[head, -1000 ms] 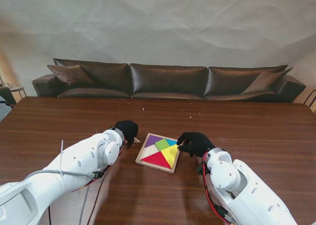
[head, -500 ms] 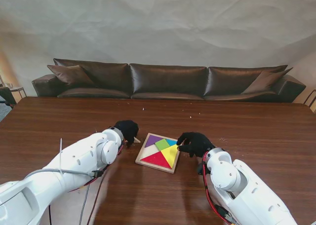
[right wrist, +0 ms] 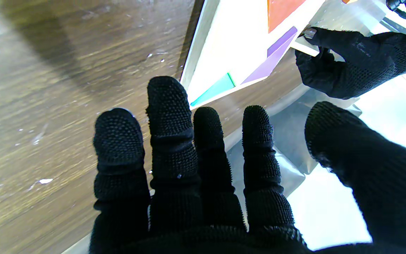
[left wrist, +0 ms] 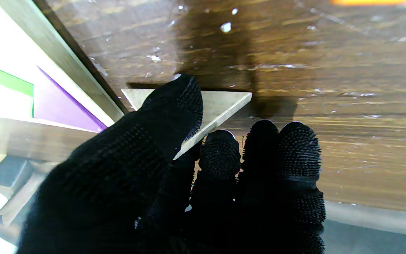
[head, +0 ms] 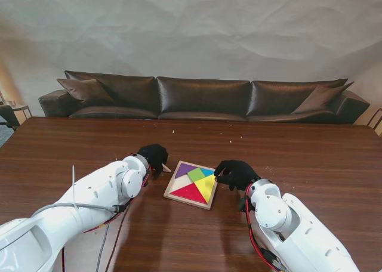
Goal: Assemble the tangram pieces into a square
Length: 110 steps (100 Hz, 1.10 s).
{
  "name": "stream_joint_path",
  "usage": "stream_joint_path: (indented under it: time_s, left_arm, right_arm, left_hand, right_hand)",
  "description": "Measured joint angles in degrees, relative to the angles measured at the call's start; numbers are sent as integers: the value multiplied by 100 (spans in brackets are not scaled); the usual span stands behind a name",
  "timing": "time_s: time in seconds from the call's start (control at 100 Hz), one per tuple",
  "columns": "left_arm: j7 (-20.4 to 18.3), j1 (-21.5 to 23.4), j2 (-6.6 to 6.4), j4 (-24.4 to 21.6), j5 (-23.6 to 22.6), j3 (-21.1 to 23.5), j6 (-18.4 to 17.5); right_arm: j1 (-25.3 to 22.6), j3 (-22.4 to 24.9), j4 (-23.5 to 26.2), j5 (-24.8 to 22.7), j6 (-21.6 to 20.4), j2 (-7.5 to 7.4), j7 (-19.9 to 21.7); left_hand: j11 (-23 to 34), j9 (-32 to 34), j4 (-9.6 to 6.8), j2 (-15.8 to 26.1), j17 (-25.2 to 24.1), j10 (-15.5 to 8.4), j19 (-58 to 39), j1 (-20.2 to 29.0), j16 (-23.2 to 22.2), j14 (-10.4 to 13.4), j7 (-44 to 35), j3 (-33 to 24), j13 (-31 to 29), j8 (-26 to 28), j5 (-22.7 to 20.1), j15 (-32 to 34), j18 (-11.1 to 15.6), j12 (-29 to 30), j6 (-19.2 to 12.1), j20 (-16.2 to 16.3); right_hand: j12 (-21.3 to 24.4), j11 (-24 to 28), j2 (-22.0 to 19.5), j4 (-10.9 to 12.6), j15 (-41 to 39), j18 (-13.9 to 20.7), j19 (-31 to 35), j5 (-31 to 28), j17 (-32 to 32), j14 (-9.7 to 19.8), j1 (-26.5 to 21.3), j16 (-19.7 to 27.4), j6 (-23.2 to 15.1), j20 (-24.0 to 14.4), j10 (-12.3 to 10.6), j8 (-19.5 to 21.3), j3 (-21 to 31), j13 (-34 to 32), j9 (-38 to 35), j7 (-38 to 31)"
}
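From the stand view I have the tangram tray (head: 191, 202) sitting near the middle of the counter (head: 310, 153), with purple, green, yellow, red and blue pieces already seated in it. One slot on its left side shows pale and looks unfilled. The last piece, a pale wooden triangle (left wrist: 224, 104), is held in my left hand just outside the tray's left edge.

My left hand (head: 153, 157) is on that triangle: in the left wrist view the thumb presses down on its face while the index finger is behind it, so the piece is pinched and held. My right hand (head: 235, 173) rests at the tray's right edge, fingers spread and holding nothing, steadying the frame, I judge.

So I am on the final piece. Next I need to raise the triangle over the rim, turn it to match the gap and lower it in flat.
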<state>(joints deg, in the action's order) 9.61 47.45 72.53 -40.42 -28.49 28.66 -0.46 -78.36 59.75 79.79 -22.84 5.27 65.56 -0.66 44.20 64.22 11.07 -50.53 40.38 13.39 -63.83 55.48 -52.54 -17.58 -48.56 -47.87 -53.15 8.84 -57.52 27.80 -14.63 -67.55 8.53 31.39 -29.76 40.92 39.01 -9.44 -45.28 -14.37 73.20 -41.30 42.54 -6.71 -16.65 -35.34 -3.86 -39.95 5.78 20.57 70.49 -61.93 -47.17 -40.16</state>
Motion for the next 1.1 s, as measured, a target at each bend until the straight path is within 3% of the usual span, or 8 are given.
stream_joint_path:
  time_s: [0.21,0.25,0.37,0.5,0.71,1.1]
  left_arm:
    - [6,123,-53,-146,-7,198,-16]
    - [-29,154,-96,-238,-59,215,-5]
    - [-335,246,-275,-611,-397,255,12]
    - [-601,292,-460,-905,-719,255,-45]
    - [-922,260,-689,-1212,-1083,238,-288]
    - [-950,49,-782,-1457,-1331,126,-750]
  right_arm:
    - [-9,5,8,5,0,-2,5]
    - [-10,5,8,6,0,-2,6]
    - [-10,5,10,8,0,-4,14]
    - [-10,3,11,17,0,-5,25]
    - [-10,-1,13,37,-2,-7,39]
    - [-10,-1,16,53,-4,-7,39]
  left_hand:
    - [15,0,0,0,77,0,0,1,5,0,-44,1,0,-119,0,-322,0,-72,-1,58]
    - [33,42,0,0,146,0,0,1,-9,134,-46,1,-286,-123,0,-138,0,-93,-1,59]
    - [68,40,0,0,206,-12,0,1,41,183,-52,1,-454,-126,0,-141,12,-143,-1,62]
    - [68,40,0,0,214,-19,0,1,279,234,-111,1,-488,-128,0,-209,12,-207,-1,70]
    - [68,40,0,0,214,-23,0,1,286,256,-111,2,-489,-129,0,-235,13,-232,-1,75]
    - [70,-91,0,0,214,-30,0,1,286,286,-111,2,-489,-129,0,-275,21,-302,-2,132]
  right_hand:
    - [0,0,-79,0,-1,0,0,0,0,0,0,0,1,0,0,0,0,0,0,0]
    - [0,0,-79,0,-1,0,0,0,0,0,0,0,2,0,0,0,0,0,0,0]
    - [0,0,-79,0,-1,0,0,0,0,0,0,0,4,0,1,0,0,0,0,0]
    - [0,0,-79,0,-1,0,0,0,0,0,0,0,9,0,1,0,0,0,0,0]
    - [0,0,-79,0,-1,0,0,0,-1,-1,0,0,10,0,2,0,-1,0,0,0]
    - [0,0,-154,0,-2,0,1,0,-1,-1,0,0,11,0,7,0,-1,0,0,0]
